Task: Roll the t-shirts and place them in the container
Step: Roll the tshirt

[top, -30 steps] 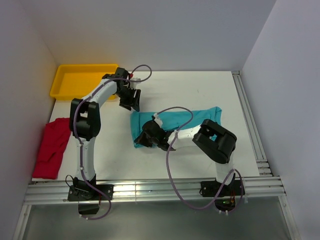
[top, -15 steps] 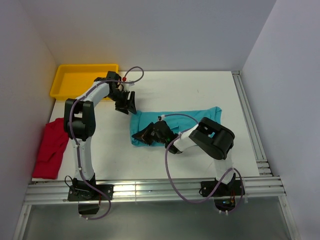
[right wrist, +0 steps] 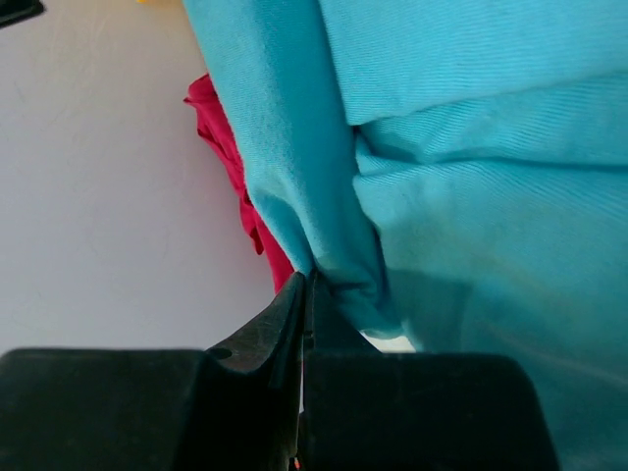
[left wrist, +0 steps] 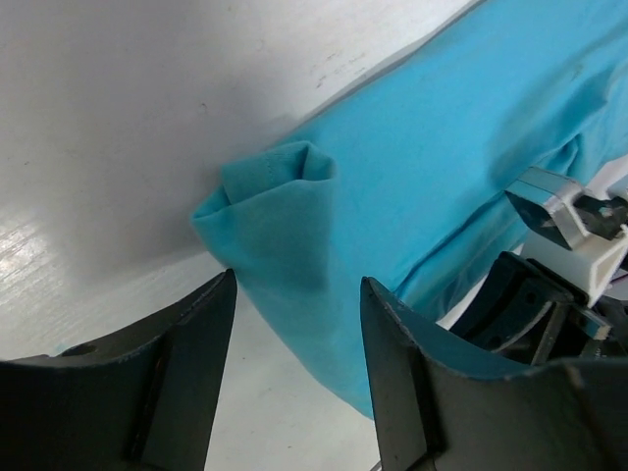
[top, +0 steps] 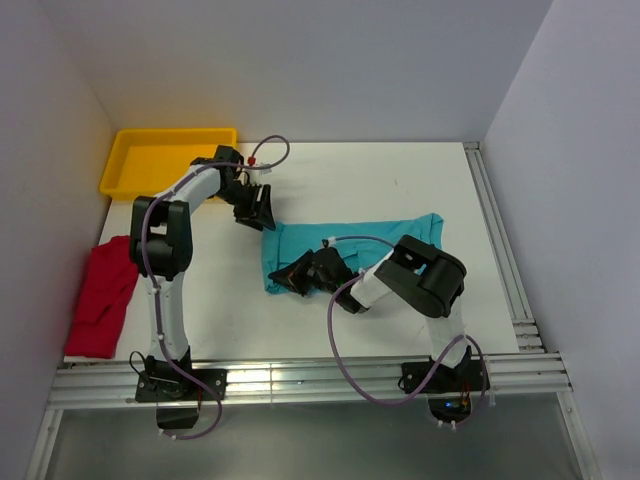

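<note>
Right gripper (top: 298, 274) has its 2 fingers pressed together on the near left edge of the teal t-shirt (top: 370, 240). It pinches a fold of cloth, likely so that end can be lifted and turned to start a roll. The shirt lies in a long strip in the middle of the white table (top: 400, 180). Left gripper (top: 262, 214) hangs just over the shirt's far left corner, fingers apart and holding nothing, probably ready to grab it. The red t-shirt (top: 105, 295) lies folded flat at the table's left edge, not yet rolled. The yellow tray (top: 165, 133) sits in the far left corner.
</note>
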Available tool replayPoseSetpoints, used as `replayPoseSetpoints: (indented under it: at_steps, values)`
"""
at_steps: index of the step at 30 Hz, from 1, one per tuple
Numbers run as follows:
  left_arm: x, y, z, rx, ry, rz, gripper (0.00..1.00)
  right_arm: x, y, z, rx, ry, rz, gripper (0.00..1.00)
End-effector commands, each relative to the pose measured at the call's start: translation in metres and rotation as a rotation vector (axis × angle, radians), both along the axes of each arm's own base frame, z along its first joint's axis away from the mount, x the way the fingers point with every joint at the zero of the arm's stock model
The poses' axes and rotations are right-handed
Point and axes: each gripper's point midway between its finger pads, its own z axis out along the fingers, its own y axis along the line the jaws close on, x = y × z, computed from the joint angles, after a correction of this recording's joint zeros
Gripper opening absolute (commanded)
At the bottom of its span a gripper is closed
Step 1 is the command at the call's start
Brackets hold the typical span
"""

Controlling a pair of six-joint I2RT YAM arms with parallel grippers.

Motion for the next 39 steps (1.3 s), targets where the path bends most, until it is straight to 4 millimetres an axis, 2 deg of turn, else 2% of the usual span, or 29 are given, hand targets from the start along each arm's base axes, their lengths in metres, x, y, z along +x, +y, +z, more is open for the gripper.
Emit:
replayPoseSetpoints:
  at_steps: [1,5,10,20,27,30,31,32,35,39]
  values:
    - [0.004,-0.003,-0.006,0.019,-0.016,-0.019,0.59,0.004,-0.007,0.003,0.033,0.002,-0.038,0.00]
    - [0.007,0.001,-0.001,0.053,-0.058,0.000,0.64,0.002,-0.012,0.001,0.040,0.013,-0.055,0.00]
    - [0.008,-0.004,0.014,0.017,-0.088,-0.015,0.68,0.000,-0.017,-0.006,0.053,0.044,-0.072,0.00]
    - [-0.013,-0.015,0.015,-0.085,-0.052,-0.085,0.70,0.000,-0.026,-0.014,0.043,0.077,-0.110,0.00]
    - [-0.014,-0.020,0.012,-0.114,-0.025,-0.084,0.67,-0.002,-0.033,-0.018,0.023,0.095,-0.130,0.00]
    - [-0.010,-0.019,0.009,-0.082,-0.025,-0.076,0.58,-0.003,-0.034,-0.022,0.009,0.105,-0.134,0.00]
    - [-0.010,-0.022,0.007,-0.054,-0.020,-0.080,0.41,-0.002,-0.035,-0.023,-0.004,0.104,-0.137,0.00]
    - [-0.010,-0.019,0.004,-0.030,-0.017,-0.074,0.41,-0.002,-0.035,-0.023,-0.008,0.105,-0.137,0.00]
    - [-0.009,-0.023,0.003,0.011,-0.028,-0.071,0.30,-0.002,-0.035,-0.024,-0.030,0.105,-0.131,0.00]
    - [-0.004,-0.017,-0.001,0.091,-0.033,-0.048,0.15,-0.001,-0.036,-0.025,-0.074,0.100,-0.124,0.00]
